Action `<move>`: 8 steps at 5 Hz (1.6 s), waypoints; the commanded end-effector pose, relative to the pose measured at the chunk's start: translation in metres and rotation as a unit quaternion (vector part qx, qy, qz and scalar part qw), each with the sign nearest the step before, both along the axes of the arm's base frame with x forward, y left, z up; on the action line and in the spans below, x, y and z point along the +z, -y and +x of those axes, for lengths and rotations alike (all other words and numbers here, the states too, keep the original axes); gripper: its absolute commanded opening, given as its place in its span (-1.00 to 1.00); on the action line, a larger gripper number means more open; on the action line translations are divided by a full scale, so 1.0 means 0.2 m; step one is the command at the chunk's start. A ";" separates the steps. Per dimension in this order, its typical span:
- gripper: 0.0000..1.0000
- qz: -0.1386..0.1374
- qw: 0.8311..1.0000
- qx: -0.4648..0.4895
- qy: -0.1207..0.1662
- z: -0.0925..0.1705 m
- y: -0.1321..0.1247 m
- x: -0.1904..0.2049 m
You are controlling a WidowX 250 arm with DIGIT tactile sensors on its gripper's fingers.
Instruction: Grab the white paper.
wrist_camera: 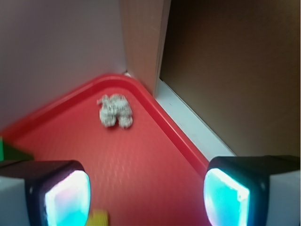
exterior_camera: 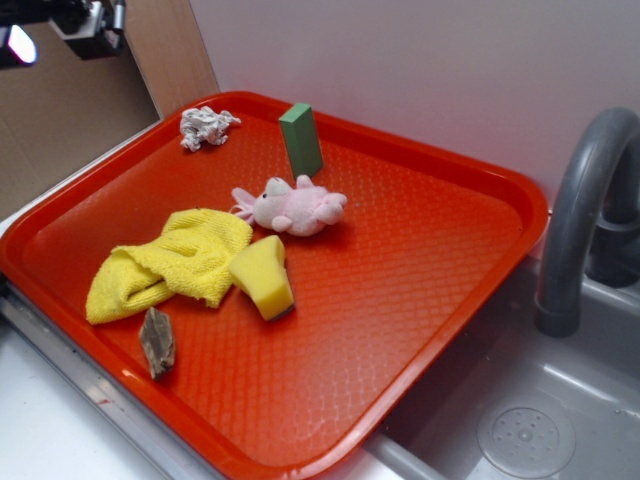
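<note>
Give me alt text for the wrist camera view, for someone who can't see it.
A small crumpled white paper lies in the far corner of a red tray, seen from above between the two glowing fingertips of the open gripper, which has not reached it. Behind the tray's corner stand a pale wall and a brown board.
</note>
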State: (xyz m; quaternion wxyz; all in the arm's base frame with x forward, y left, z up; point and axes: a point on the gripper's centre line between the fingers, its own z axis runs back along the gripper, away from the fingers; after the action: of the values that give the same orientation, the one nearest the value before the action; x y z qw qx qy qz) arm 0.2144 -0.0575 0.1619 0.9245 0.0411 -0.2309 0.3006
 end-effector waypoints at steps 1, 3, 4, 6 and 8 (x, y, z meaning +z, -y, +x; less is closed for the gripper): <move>1.00 -0.053 0.995 0.045 0.066 0.25 -0.06 -0.16; 1.00 -0.050 0.995 0.047 0.068 0.46 -0.04 -0.35; 1.00 -0.045 0.995 0.066 0.060 0.50 -0.11 -0.42; 1.00 -0.035 0.996 0.073 0.035 0.54 -0.17 -0.52; -1.00 -0.041 0.998 0.046 0.020 0.57 -0.03 -0.59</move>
State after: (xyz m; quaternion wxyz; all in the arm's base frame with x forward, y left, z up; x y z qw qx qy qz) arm 0.3187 -0.0512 0.0277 0.9068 0.0223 -0.2170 0.3607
